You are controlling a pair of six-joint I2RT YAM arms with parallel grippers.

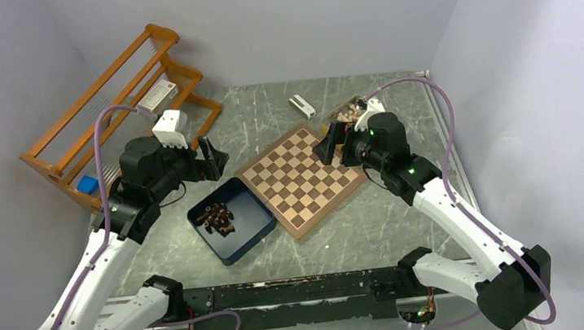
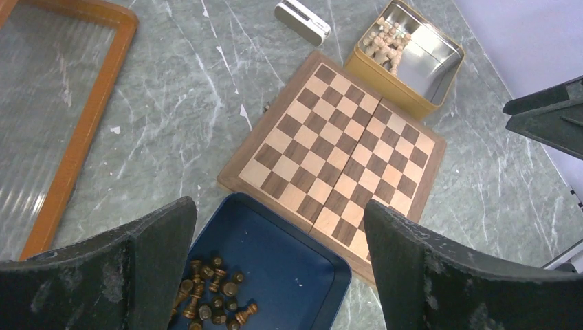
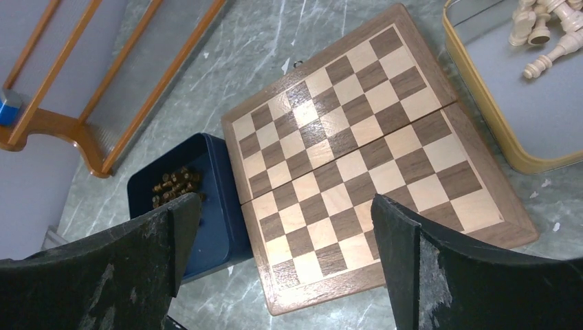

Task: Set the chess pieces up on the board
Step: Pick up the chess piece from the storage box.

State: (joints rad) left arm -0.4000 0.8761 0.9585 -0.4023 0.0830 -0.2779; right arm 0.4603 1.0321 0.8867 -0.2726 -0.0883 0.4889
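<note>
The board [image 1: 298, 177] lies bare at mid-table, turned diagonally; no piece stands on it. Several dark brown chess pieces [image 1: 217, 219] lie heaped in a dark blue box [image 1: 248, 205] touching the board's left edge. My left gripper [image 1: 210, 159] hovers open above and behind that box. In the left wrist view its open jaws [image 2: 278, 208] frame the box [image 2: 289, 261], the pieces [image 2: 210, 295] and the board [image 2: 337, 155]. My right gripper [image 1: 334, 144] hangs open over the board's far right corner. Its wrist view [image 3: 285, 203] shows board [image 3: 357, 151] and pieces [image 3: 175, 184].
A gold tin [image 1: 348, 110] with pale beige pieces [image 2: 386, 41] stands behind the board's right corner. A small white object [image 1: 301, 107] lies at the back. A wooden rack [image 1: 117, 93] fills the back left, with a blue block [image 1: 88, 185] near it.
</note>
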